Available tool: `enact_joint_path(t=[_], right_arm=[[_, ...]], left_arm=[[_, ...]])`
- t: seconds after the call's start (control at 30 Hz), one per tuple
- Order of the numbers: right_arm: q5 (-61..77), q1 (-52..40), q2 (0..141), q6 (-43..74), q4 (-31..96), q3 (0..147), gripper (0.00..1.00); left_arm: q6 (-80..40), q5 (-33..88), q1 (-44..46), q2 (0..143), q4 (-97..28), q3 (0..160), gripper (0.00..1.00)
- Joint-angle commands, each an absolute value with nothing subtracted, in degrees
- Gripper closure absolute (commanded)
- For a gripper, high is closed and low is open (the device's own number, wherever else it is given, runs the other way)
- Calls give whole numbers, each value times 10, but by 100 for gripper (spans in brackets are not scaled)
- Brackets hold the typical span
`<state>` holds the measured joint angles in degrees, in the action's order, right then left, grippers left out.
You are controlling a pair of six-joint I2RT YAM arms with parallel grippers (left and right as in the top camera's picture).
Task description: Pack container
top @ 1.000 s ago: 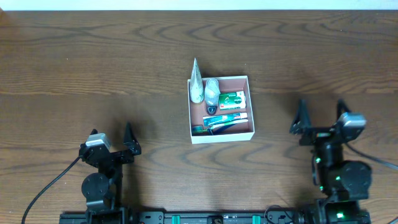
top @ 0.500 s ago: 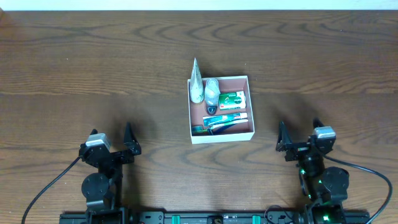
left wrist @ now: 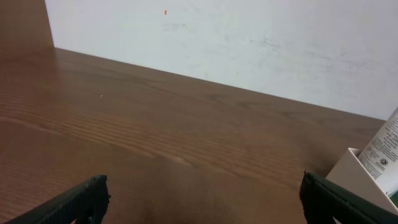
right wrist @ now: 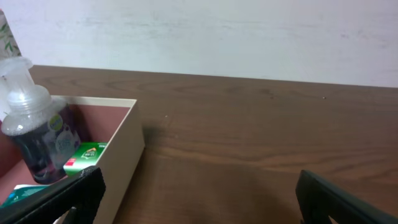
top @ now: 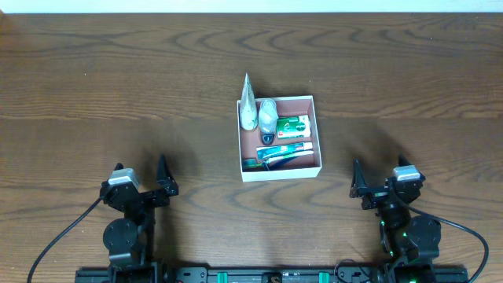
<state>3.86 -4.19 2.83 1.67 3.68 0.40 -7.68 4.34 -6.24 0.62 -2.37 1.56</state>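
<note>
The container, a small white-walled square box with a pinkish-brown inside, sits at the table's middle. It holds a white tube leaning over its far wall, a small clear bottle, a green box and a flat toothbrush pack. My left gripper is open and empty at the near left. My right gripper is open and empty at the near right. The right wrist view shows the container's wall, the bottle and the green box. The left wrist view shows the container's corner and the tube.
The brown wooden table runs to a white wall at the far edge. Black cables trail from both grippers toward the near edge.
My right arm has drawn back from beside the container toward the near edge and settled at its base. The left arm and the container's contents have not moved.
</note>
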Motion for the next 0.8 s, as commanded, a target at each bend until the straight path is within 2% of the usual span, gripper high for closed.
enact_joint_path(t=[0.0,0.77], right_arm=[[30,-33,22,-10,41,3,1],[4,-33,15,-22,42,3,1]], left_arm=[[-80,54,-65,2,-36,2,2],[-80,54,-65,2,-36,2,2]])
